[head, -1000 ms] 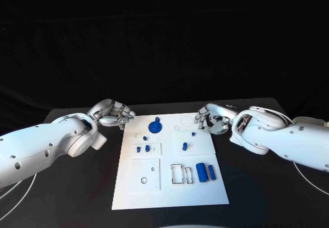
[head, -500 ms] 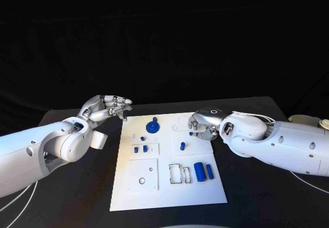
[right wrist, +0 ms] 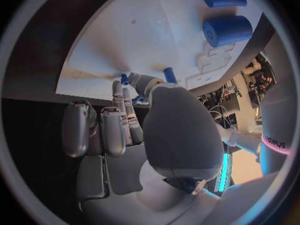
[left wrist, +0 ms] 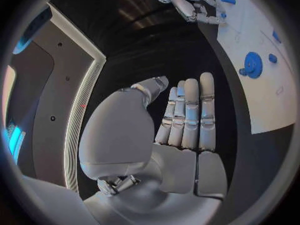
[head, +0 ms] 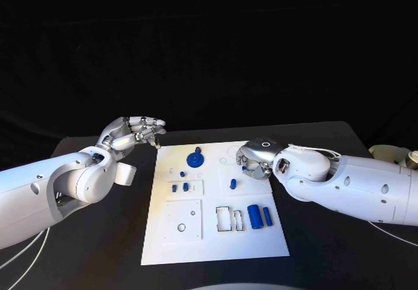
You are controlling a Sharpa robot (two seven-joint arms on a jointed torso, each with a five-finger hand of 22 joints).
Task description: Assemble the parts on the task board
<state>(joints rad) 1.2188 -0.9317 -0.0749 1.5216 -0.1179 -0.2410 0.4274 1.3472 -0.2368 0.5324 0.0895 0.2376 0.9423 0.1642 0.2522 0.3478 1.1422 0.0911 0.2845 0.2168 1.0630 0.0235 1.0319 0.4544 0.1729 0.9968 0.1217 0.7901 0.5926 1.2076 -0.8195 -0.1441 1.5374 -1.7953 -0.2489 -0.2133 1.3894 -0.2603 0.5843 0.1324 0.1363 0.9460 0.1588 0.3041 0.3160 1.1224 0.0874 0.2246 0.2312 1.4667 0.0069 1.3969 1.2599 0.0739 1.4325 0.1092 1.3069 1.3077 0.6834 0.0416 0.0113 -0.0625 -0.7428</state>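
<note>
Fingers of the right hand (head: 255, 158) were curled low over the task board's (head: 213, 248) right edge, holding nothing I could make out. A small blue peg (head: 232, 183) lay just toward seven o'clock of them, its long axis running roughly twelve to six. The right hand stood much nearer to it than the left. Nearer the robot, at the board's five o'clock, a blue cylinder (head: 254, 217) and a thinner bar (head: 267, 217) lay side by side beside two open rectangular recesses (head: 223, 219). Farther off, a round blue disc (head: 197, 160) sat near twelve o'clock. Beyond the board's left corner the left hand (head: 137, 133) hovered empty, fingers straight and together.
</note>
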